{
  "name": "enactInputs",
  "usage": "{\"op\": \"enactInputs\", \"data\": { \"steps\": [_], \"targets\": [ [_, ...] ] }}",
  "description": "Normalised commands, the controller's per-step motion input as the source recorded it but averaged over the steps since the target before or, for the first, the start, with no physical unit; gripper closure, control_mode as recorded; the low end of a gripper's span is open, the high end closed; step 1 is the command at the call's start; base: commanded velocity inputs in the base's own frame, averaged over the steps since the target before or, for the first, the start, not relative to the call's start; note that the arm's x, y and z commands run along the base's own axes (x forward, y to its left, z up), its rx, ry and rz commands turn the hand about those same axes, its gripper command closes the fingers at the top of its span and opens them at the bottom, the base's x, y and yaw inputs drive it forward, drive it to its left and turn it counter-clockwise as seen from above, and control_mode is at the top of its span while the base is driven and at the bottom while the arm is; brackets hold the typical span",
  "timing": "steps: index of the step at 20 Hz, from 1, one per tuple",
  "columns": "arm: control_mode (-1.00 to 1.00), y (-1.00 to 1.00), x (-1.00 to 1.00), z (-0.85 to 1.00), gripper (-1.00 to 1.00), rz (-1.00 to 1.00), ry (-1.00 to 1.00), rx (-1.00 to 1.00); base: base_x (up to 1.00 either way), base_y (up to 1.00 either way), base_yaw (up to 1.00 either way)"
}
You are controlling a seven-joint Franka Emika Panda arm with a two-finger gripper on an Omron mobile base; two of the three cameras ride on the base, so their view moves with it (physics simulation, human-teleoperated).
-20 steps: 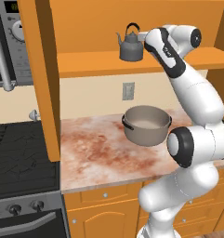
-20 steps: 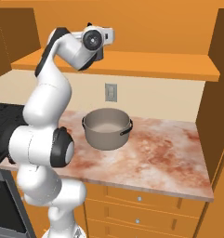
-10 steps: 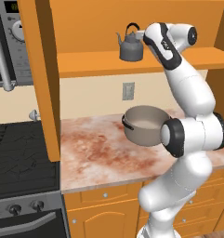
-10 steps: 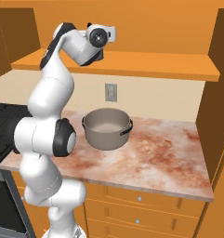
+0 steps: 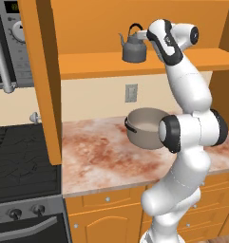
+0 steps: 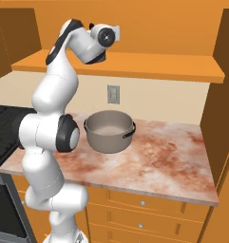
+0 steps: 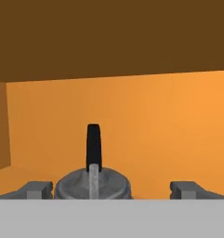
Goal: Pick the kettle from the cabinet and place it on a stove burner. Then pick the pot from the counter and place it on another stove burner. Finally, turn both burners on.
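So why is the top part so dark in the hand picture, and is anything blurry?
Hand view: the cabinet ceiling sits in shadow, its back wall brightly lit; the kettle looks slightly soft. Left base view: the kettle is sharp, the pot evenly lit, no glare.

The kettle stands alone on the cabinet shelf, with bare shelf to its left and behind it. The back wall is well behind the kettle, and there is open room above the tall handle up to the dark cabinet top. The gripper has its two fingers spread wide, and the kettle sits between them with a gap on each side. The tall side panel closes the shelf's left end and stands between the shelf and the stove. The pot stands near the counter's back wall. The counter before it and on both sides is bare.
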Motion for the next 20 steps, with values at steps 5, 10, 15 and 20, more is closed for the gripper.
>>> {"op": "enactInputs", "data": {
  "steps": [5,10,15,20],
  "targets": [
    [-1.00,0.19,0.00,0.00,-1.00,0.03,0.00,0.00,0.00,0.00,0.00],
    [-1.00,0.11,0.04,0.00,-1.00,0.03,0.00,0.00,0.00,0.00,0.00],
    [-1.00,0.00,0.14,0.00,-1.00,0.05,0.00,0.00,0.00,0.00,0.00],
    [-1.00,0.00,0.15,0.00,-1.00,0.06,0.00,0.00,0.00,0.00,0.00]
  ]
}}
